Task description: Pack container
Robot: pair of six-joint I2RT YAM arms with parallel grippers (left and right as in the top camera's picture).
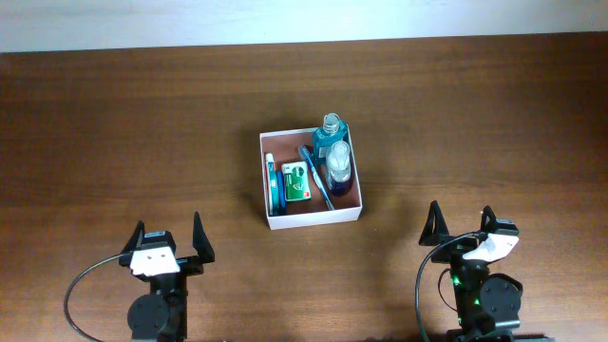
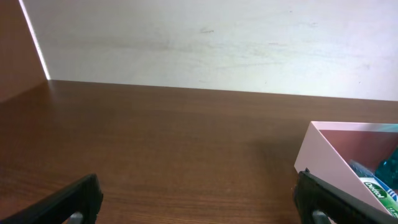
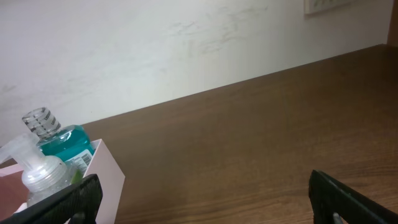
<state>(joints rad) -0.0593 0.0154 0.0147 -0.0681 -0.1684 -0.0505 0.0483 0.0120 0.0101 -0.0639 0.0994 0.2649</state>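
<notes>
One container, two bottles, one green packet inside, left gripper and right gripper jaws spread

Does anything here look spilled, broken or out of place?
Nothing stands out. Everything packed sits inside the container; only the teal bottle and the pump bottle rise above its low walls. No spill shows on the table.

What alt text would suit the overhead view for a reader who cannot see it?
A white box holding a teal bottle, a pump bottle, a blue toothbrush and a green packet sits on a dark wooden table. The left gripper and right gripper stand open and empty below it.
</notes>
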